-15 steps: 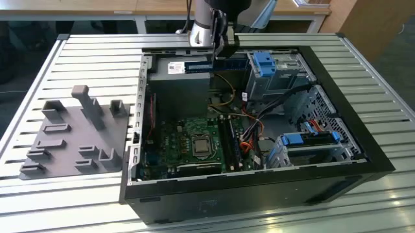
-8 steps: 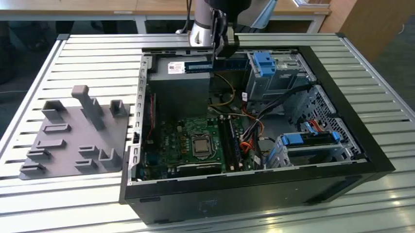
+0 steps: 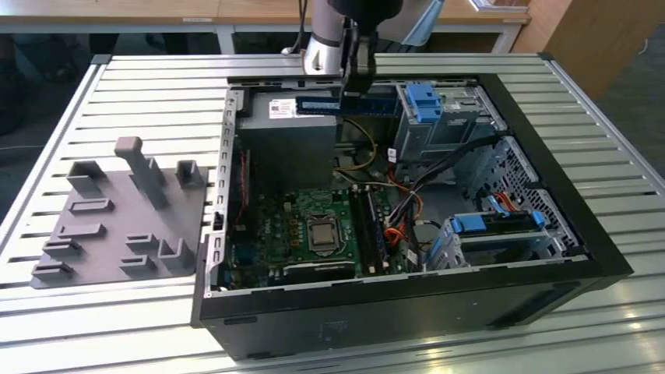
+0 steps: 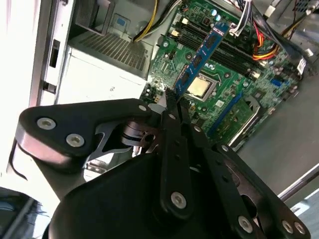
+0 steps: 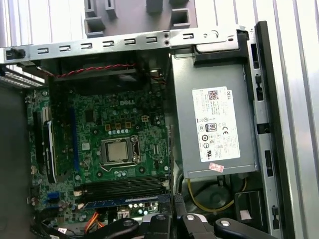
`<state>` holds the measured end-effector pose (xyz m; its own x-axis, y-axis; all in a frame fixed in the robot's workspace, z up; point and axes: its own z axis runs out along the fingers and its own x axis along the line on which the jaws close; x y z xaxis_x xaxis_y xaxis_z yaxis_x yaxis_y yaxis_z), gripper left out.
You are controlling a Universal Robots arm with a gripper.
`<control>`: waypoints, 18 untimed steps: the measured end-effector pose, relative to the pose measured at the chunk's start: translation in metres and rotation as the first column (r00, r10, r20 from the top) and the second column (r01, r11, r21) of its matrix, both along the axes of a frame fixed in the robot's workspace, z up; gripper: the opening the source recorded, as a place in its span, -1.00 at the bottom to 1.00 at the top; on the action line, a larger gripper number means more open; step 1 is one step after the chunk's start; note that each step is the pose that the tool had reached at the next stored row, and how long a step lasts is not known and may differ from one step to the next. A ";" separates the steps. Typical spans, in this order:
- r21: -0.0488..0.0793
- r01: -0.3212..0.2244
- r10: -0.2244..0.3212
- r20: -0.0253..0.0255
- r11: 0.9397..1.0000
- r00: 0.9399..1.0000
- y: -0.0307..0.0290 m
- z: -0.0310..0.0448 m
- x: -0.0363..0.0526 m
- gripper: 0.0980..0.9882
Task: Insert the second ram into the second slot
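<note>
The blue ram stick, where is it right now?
In the exterior view, the second ram is held in the gripper above the open computer case, near the grey power supply and next to the blue drive-bay clip.

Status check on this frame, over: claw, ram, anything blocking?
Claw shut on the second ram. Ram held above the motherboard, not seated. Cables lie beside the slots, none seen across them.

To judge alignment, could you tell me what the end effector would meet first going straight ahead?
Likely the memory slots: the second ram held by the end effector hangs just beside them, though depth is unclear.
</note>
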<state>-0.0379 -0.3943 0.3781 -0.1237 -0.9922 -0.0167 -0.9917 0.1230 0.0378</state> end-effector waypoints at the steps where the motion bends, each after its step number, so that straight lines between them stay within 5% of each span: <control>1: 0.000 0.018 -0.018 0.000 1.000 1.000 0.0000 -0.0002 0.0000 -0.91; 5: 0.000 0.063 -0.063 0.000 0.998 0.998 -0.0013 -0.0008 -0.0001 -0.91; 10: 0.000 0.070 -0.070 0.000 0.998 0.998 -0.0142 -0.0009 0.0000 -0.91; 13: 0.000 0.083 -0.083 0.001 0.997 0.997 -0.0166 -0.0016 -0.0001 -0.91; 18: -0.002 0.163 -0.163 0.001 0.987 0.987 -0.0166 -0.0043 0.0000 -0.91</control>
<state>-0.0379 -0.4109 0.3739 -0.2839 -0.9587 -0.0150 -0.9584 0.2832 0.0367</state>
